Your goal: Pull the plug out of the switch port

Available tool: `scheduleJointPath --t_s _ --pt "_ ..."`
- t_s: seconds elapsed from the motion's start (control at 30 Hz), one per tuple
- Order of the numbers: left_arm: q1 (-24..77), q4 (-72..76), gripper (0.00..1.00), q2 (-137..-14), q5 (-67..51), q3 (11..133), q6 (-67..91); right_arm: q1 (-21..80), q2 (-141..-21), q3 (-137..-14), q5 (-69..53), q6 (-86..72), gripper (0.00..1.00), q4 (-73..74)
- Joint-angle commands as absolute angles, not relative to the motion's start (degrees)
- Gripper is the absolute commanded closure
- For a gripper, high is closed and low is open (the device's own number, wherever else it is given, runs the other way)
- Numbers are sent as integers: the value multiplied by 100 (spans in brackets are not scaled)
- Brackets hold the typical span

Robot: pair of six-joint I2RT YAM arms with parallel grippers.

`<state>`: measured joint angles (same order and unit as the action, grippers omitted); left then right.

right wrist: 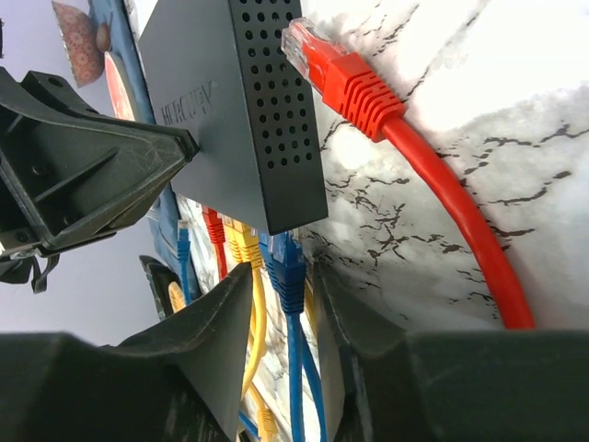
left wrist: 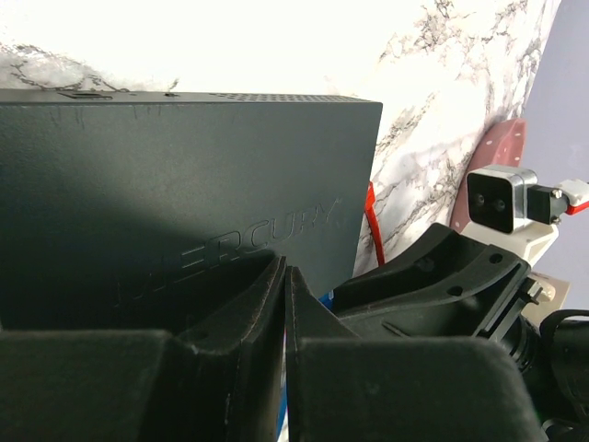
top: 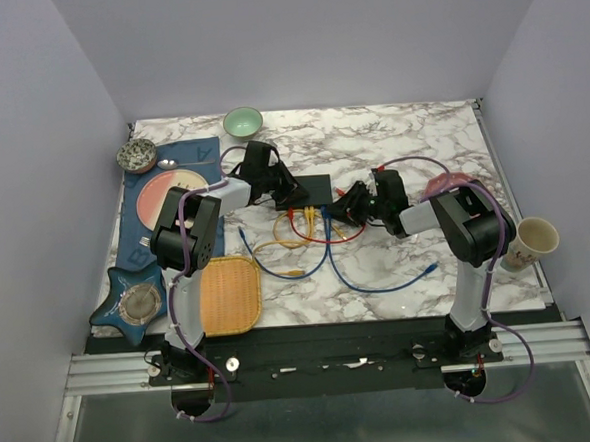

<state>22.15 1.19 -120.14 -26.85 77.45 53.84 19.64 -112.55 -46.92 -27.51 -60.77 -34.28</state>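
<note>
Switch [top: 318, 189] lying flat mid-surface [top: 411, 144], port row facing arms. Left gripper [left wrist: 283, 276] pressing on switch top, jaws together. Right gripper [right wrist: 282, 273] straddling blue plug [right wrist: 287, 258], jaws apart, slim gaps showing either side; yellow cable [right wrist: 258, 308] running between plug and one finger. Blue plug sitting in end port [right wrist: 279, 237] by switch corner. Other plugs [right wrist: 213, 228] sitting further along row. Loose red plug [right wrist: 336, 74] lying on surface beside switch.
</note>
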Motion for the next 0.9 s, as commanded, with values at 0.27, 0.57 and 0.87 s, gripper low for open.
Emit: scheduleJointPath --t_s 0.27,0.57,0.87 --pt "2259 70 85 -12120 -2654 7638 5344 1907 -11435 -4781 -2268 -6328 62 -3138" --pt "2276 114 85 -12120 -2663 7524 5335 1907 -11549 -5001 -2206 -6478 69 -2988" --pt "2294 167 85 -12103 -2689 7479 5352 1907 -11496 -5194 -2294 -6091 95 -2550"
